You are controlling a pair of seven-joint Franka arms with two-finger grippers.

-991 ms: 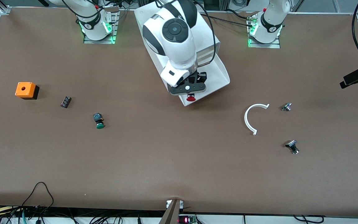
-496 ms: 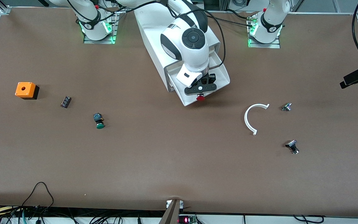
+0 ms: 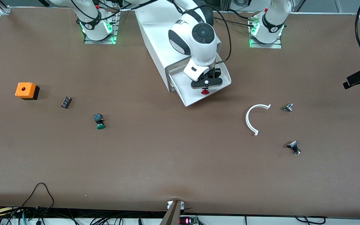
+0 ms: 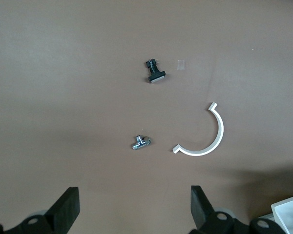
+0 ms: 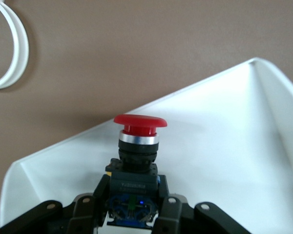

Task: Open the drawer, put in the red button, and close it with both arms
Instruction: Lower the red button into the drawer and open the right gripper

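Note:
The drawer (image 3: 184,93) stands pulled out of the white cabinet (image 3: 155,34), its sloped lip toward the front camera. My right gripper (image 3: 205,86) hangs over the open drawer, shut on the dark body of the red button (image 3: 204,91). In the right wrist view the red button (image 5: 139,127) points its cap away from the right gripper (image 5: 134,195), with the white drawer (image 5: 224,136) floor right below it. My left gripper (image 4: 135,214) is open with nothing between its fingers, up over bare table near the white arc (image 4: 205,139).
A green button (image 3: 100,122), a dark striped part (image 3: 66,102) and an orange box (image 3: 26,90) lie toward the right arm's end. The white arc (image 3: 254,118) and two small metal parts (image 3: 288,107) (image 3: 294,147) lie toward the left arm's end.
My right gripper has carried the red button from the drawer's front lip to over its inside, toward the left arm's end. Nothing else has moved.

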